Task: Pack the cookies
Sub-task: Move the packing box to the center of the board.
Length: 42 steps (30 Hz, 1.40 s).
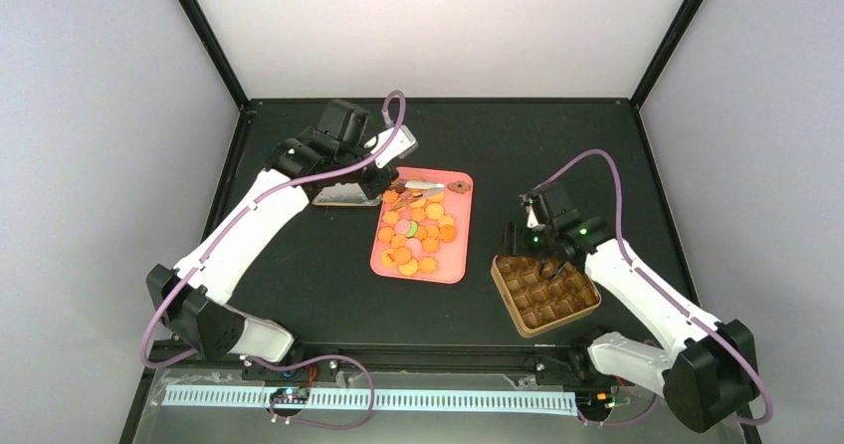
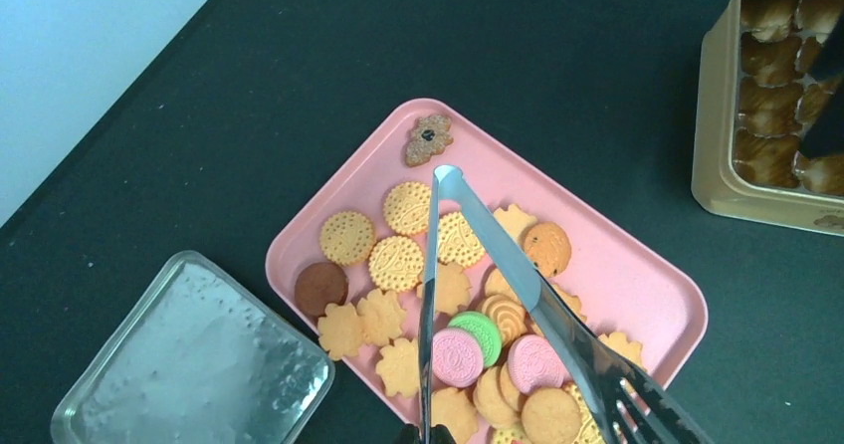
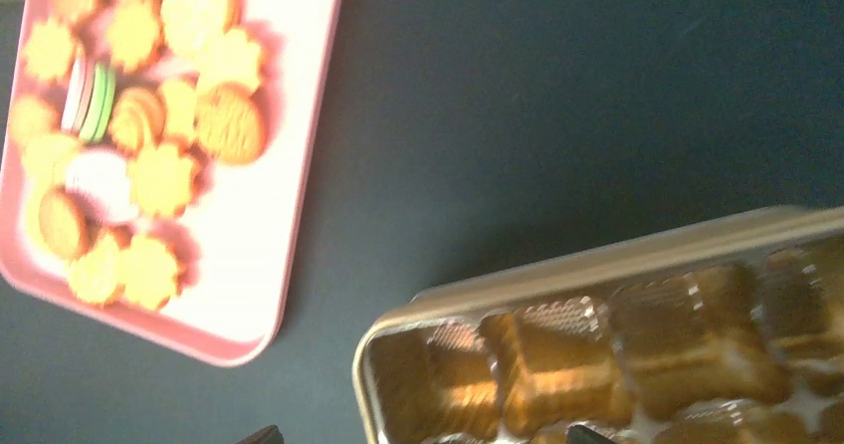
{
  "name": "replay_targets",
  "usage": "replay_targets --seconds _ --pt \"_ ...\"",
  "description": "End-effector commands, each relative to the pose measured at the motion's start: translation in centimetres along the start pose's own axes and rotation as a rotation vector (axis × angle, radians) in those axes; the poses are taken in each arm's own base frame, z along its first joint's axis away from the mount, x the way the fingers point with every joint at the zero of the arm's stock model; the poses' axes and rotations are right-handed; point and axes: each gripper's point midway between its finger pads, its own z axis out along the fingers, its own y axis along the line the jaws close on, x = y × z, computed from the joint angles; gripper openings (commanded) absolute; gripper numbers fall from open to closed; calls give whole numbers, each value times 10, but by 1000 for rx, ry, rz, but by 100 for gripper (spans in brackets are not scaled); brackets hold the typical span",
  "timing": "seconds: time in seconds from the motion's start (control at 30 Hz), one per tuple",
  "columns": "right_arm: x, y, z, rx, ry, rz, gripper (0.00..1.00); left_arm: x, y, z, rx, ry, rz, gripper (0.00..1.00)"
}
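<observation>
The cookies lie piled on a pink tray at mid table: mostly orange-yellow, with a few pink, green and brown ones. My left gripper is shut on metal tongs, which reach out above the pile. The tong tips are spread apart. A gold tin with brown compartment cups sits right of the tray. My right gripper hovers open at the tin's far-left corner, one finger outside the wall and one over the cups.
A silvery rectangular lid lies on the black table just left of the tray. One brown flower-shaped cookie sits apart in the tray's far corner. Black frame posts and white walls border the table.
</observation>
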Motion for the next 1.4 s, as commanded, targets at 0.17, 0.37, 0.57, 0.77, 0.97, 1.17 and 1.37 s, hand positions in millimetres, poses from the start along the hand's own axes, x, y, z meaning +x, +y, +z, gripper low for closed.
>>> replay_targets --seconds 0.17,0.37,0.57,0.77,0.97,1.17,1.37 --pt "45 29 15 -95 106 -21 72 -13 18 -47 -64 -66 4 2" --pt "42 53 34 -124 130 -65 64 -13 26 -71 -121 -78 17 2" --pt "29 57 51 -84 124 -76 52 -9 30 -87 -170 -82 22 2" --pt "-1 67 61 -59 54 -38 44 -8 32 -97 -201 -95 24 2" --pt "-37 68 73 14 -32 23 34 -4 32 -106 -225 -103 24 2" --pt "-73 63 83 64 -106 107 28 3 31 -111 -240 -105 24 2" --pt "-95 64 96 75 -127 149 23 4 27 -111 -222 -116 20 2"
